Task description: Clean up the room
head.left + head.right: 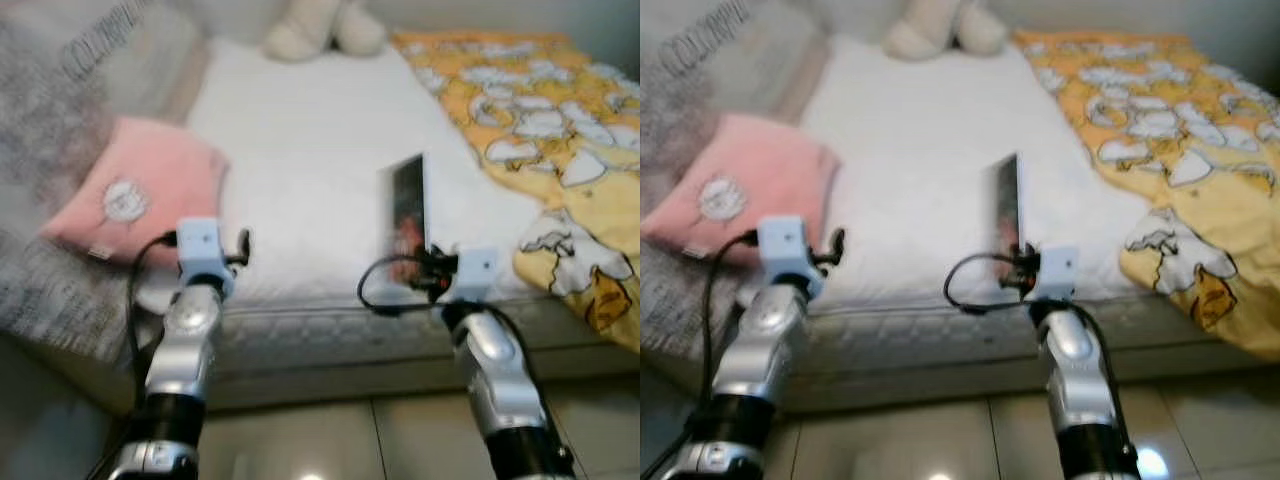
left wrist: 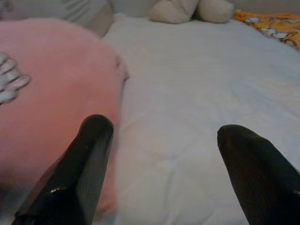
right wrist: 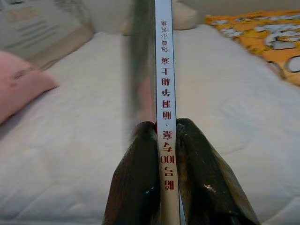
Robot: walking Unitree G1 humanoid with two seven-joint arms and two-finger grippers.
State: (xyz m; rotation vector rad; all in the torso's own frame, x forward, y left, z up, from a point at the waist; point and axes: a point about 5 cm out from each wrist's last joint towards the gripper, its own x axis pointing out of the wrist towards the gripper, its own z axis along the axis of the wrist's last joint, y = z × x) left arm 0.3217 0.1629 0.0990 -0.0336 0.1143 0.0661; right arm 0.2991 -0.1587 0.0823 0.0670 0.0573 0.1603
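Observation:
A thin book (image 1: 407, 218) with a dark cover and a white spine (image 3: 165, 93) stands on edge above the white mattress (image 1: 310, 150), near its front edge. My right gripper (image 3: 161, 136) is shut on the book's lower end, one black finger on each cover. My left gripper (image 2: 161, 140) is open over the mattress, its fingers (image 2: 89, 159) beside a pink pillow (image 1: 140, 190) that lies at the bed's left. The left arm (image 1: 195, 300) is raised at the bed's front edge.
A yellow patterned blanket (image 1: 540, 120) covers the bed's right side and hangs over the front corner. A cream plush toy (image 1: 320, 28) sits at the far end. Grey bedding (image 1: 70, 90) with lettering lies left. Glossy tiled floor (image 1: 330, 440) runs below the bed.

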